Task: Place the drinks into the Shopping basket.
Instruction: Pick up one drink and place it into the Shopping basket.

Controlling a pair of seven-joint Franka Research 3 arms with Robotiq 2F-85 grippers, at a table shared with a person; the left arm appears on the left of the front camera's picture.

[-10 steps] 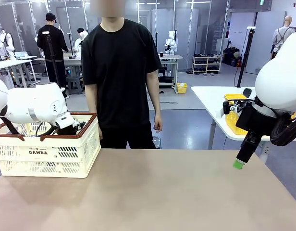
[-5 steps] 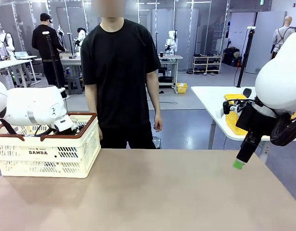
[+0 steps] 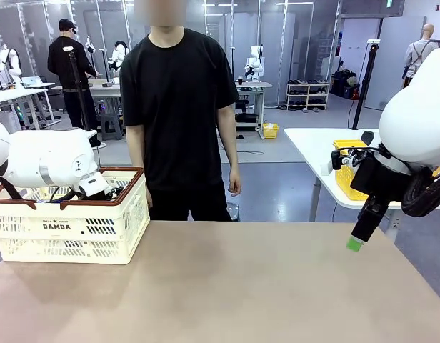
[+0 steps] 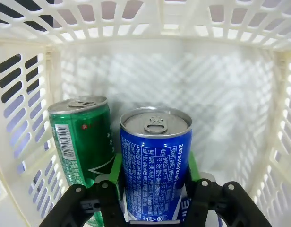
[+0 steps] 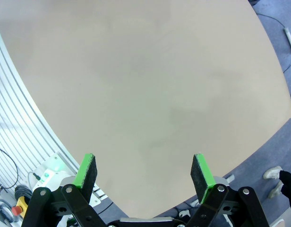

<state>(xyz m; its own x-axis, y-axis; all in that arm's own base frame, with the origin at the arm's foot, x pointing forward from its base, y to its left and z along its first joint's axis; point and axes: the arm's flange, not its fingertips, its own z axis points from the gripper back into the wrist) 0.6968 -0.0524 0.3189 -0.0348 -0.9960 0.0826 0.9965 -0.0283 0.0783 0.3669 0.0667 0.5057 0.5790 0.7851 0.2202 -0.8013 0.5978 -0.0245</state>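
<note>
Inside the Shopping basket (image 4: 183, 75), a blue can (image 4: 156, 156) stands upright on the floor between my left gripper's (image 4: 155, 177) green pads, which lie against both its sides. A green can (image 4: 81, 137) stands upright just to its left, near the slotted wall. In the front view the cream basket (image 3: 98, 229) with its brown rim sits at the table's left, and my left arm (image 3: 56, 161) reaches down into it. At the table's right edge my right gripper (image 3: 356, 243) (image 5: 144, 172) hangs open over bare tabletop with nothing in it.
A person in black (image 3: 181, 107) stands at the far side of the table, arms down. The brown tabletop (image 3: 241, 286) stretches from the basket to the right edge. A yellow mesh basket (image 3: 346, 175) sits on another table behind my right arm.
My left arm has shifted slightly to the left and settled a little lower in the basket. The right arm and the person at the table have not moved.
</note>
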